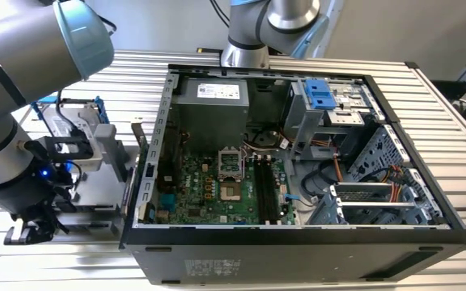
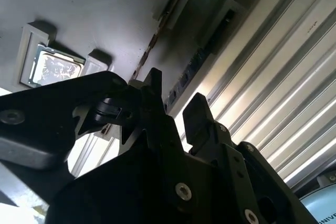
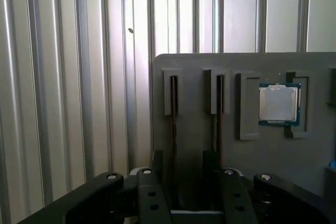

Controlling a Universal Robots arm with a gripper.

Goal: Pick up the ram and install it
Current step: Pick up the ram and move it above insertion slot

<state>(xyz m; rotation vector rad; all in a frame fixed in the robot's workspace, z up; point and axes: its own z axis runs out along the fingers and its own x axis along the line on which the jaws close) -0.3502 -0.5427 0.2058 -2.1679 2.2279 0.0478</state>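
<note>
Ribbed tabletop (image 3: 79, 77); spread hand (image 3: 182, 157) near ram (image 3: 173, 108)

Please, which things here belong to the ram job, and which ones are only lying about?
For the job: the ram in the grey tray; the open hand over it; the black motherboard slots.
Lying about: the square silver chip; the hard drive.

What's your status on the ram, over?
Gripper open, low over the flat grey tray. Slim dark ram stick edge-on in its slot, between the fingers, not gripped. Second dark stick close beside one finger.
</note>
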